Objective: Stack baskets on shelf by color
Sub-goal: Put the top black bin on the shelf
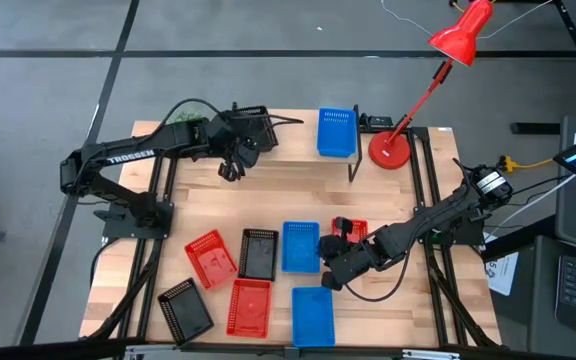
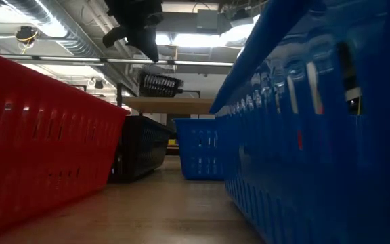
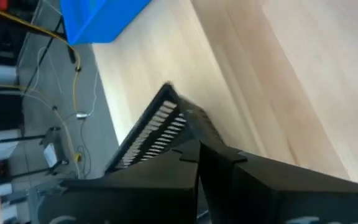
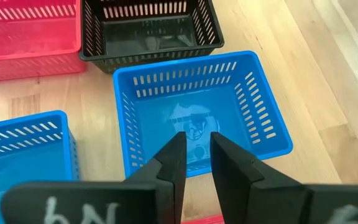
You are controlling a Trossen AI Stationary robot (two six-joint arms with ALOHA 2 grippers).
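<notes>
A blue basket (image 1: 336, 132) sits on the shelf (image 1: 198, 158) at the far side. In the low view a black basket (image 2: 160, 85) hangs above the shelf's plank (image 2: 168, 105). My left gripper (image 1: 232, 165) is shut on the rim of the black basket (image 3: 151, 130); it also shows high in the low view (image 2: 133, 42). My right gripper (image 1: 330, 268) hovers open, with a narrow gap, over a blue basket (image 4: 197, 112) on the table. It touches nothing.
Several baskets lie on the table: red (image 1: 208, 258), black (image 1: 259, 252), blue (image 1: 301, 245), red (image 1: 356, 230) partly under my right arm, black (image 1: 185, 310), red (image 1: 250, 305), blue (image 1: 313, 315). A red desk lamp (image 1: 393, 148) stands at the far right.
</notes>
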